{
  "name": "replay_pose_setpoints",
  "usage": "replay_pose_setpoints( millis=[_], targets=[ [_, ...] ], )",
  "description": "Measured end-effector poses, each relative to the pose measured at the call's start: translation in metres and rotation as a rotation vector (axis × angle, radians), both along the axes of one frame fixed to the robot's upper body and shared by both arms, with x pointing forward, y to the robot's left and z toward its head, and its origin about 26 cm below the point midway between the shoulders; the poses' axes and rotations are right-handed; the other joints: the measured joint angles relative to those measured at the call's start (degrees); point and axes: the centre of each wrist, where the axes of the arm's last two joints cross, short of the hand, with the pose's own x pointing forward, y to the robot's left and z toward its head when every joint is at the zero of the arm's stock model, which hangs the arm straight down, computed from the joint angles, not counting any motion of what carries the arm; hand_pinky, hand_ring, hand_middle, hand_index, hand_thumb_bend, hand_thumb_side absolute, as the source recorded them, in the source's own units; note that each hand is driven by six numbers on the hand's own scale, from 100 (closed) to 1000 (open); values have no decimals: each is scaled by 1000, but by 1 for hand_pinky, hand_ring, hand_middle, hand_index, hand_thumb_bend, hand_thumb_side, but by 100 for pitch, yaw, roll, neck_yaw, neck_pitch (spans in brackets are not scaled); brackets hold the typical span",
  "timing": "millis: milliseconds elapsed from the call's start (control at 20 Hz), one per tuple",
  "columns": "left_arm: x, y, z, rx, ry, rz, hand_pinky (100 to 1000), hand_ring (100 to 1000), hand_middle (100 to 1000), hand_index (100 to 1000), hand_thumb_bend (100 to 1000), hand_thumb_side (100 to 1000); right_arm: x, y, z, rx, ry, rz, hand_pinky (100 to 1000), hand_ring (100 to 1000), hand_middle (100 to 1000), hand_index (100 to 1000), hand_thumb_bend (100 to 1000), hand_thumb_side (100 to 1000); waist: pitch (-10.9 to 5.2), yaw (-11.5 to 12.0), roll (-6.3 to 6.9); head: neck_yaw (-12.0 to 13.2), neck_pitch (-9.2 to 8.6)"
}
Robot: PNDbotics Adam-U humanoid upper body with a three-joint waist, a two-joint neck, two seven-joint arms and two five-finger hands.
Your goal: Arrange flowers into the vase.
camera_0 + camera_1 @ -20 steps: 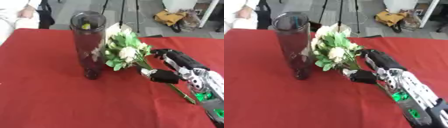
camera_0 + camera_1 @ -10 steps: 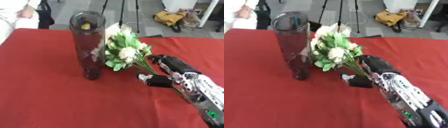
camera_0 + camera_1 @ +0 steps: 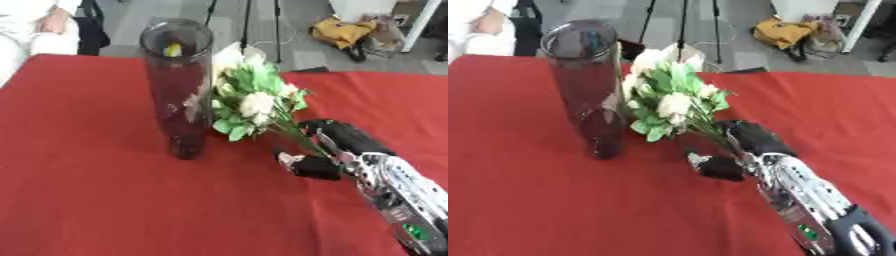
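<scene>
Where the green stems run down into the right hand (image 3: 325, 156), the left eye view loses them behind the dark fingers, so I cannot make out how far they reach past the palm. Its fingers and thumb are curled round those stems, holding the bouquet of white flowers (image 3: 254, 102) with the heads leaning up and to the left, just beside the vase (image 3: 179, 87). Whether the leaves touch the glass is hard to tell. The forearm is cut off at the lower right corner, and the left hand shows nowhere. Against half a second ago, the hand sits slightly lower and the bouquet lies where it was on the red tablecloth (image 3: 87, 190), though the whole picture has shifted a little too; the vase stands upright where it was. It is tall, dark and see-through, with nothing from the bouquet in it; a small yellow patch shows at its mouth, and I cannot say whether that lies inside or behind.

From the right eye view, the bouquet stands a shade clearer of the vase, with a sliver of cloth between the lower leaves and the glass. The dark base of the vase rests on the cloth. The thumb tip looks pale.
</scene>
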Motion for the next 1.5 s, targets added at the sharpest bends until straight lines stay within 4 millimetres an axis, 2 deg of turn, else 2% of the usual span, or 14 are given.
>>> replay_pose_setpoints(
  millis=[150, 200, 250, 600, 900, 1100, 1300, 1500],
  targets=[
    [0, 0, 0, 1, 0, 1, 840, 943, 939, 915, 100, 1000, 1, 0, -1, -10, -47, -23, 698, 832, 796, 954, 310, 915, 64, -3, 17, 0, -76],
    [0, 0, 0, 2, 0, 3, 840, 943, 939, 914, 100, 1000, 1, 1, -1, -15, -67, -27, 701, 834, 799, 957, 255, 930, 83, -14, 21, 0, -100],
    [0, 0, -1, 2, 1, 3, 840, 943, 939, 913, 100, 1000, 0, 1, 0, -18, -88, -31, 702, 836, 800, 958, 309, 917, 105, -28, 22, 1, -116],
    [0, 0, -1, 5, 1, 1, 841, 943, 939, 908, 100, 1000, 3, -2, 5, -48, -161, -86, 700, 839, 806, 964, 311, 923, 198, -21, 34, -24, -195],
    [0, -1, -1, 6, 1, -4, 841, 943, 939, 905, 100, 1000, 11, -9, -2, -59, -129, -122, 693, 837, 800, 964, 303, 929, 250, 72, 55, -177, -251],
    [1, -2, -1, 7, 1, -10, 841, 943, 939, 904, 100, 1000, 13, -12, -4, -46, -106, -121, 691, 837, 799, 965, 312, 925, 288, 110, 55, -496, -524],
    [1, -4, 0, 10, -3, -17, 841, 943, 939, 904, 100, 1000, 15, -13, -2, -34, -92, -112, 692, 839, 801, 965, 317, 923, 314, 133, 55, -808, -874],
    [1, -4, 1, 11, -5, -21, 841, 943, 939, 904, 100, 1000, 16, -14, 0, -33, -85, -102, 696, 846, 806, 965, 327, 914, 327, 165, 55, -954, -1202]
  ],
)
